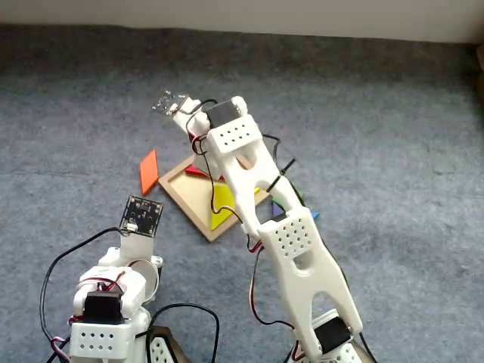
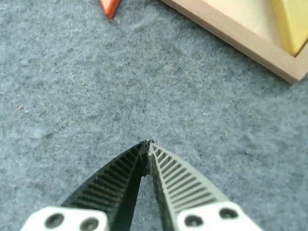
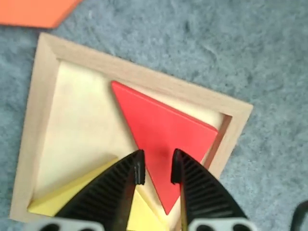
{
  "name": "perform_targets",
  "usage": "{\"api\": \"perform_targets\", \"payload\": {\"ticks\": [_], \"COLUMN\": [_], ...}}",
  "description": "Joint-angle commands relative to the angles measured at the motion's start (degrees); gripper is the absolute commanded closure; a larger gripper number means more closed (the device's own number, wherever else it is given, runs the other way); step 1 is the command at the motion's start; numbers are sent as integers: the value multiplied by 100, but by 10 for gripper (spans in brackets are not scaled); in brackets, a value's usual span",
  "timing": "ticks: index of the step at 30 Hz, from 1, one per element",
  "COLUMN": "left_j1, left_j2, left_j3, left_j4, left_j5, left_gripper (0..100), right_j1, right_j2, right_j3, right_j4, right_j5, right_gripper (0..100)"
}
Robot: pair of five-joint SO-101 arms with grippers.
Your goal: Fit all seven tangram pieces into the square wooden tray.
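The square wooden tray [image 1: 187, 198] lies on the grey carpet. A red triangle [image 3: 163, 130] rests in it against one corner, with a yellow triangle [image 3: 72, 197] beside it. My right gripper [image 3: 157, 167] hovers just above the red triangle, open by a narrow gap with nothing between its fingers. An orange parallelogram [image 1: 149, 172] lies on the carpet just outside the tray. A blue piece [image 1: 311, 215] peeks out from beside the right arm. My left gripper [image 2: 147, 143] is shut and empty over bare carpet, a short way from the tray's corner [image 2: 284, 70].
The right arm [image 1: 295, 242] stretches over the tray and hides part of it and the pieces beyond. The left arm [image 1: 113, 302] sits folded at the near left. Black cables [image 1: 189, 310] lie between the arm bases. A pale wall runs along the far edge.
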Motion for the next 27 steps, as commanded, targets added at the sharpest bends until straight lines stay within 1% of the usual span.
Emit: {"api": "perform_targets", "payload": {"ticks": [1,4,8,13,16,18,23,27], "left_j1": [-40,-40,-40,-40,-40,-40,-40,-40], "left_j2": [-84,-84,-84,-84,-84,-84,-84,-84], "left_j3": [119,119,119,119,119,119,119,119], "left_j4": [18,18,18,18,18,18,18,18], "left_j5": [53,53,53,53,53,53,53,53], "left_gripper": [968,968,968,968,968,968,968,968], "right_j1": [-321,-505,-549,-470,-259,-92,259,470], "right_j2": [-145,-145,-145,92,426,585,787,954], "right_j3": [-330,-295,-286,-13,-48,-321,-1543,-2589], "right_j4": [119,110,110,-180,-418,-523,-470,-136], "right_j5": [-53,-62,-79,-88,-88,-79,-79,-88], "right_gripper": [902,903,903,903,903,903,904,904]}}
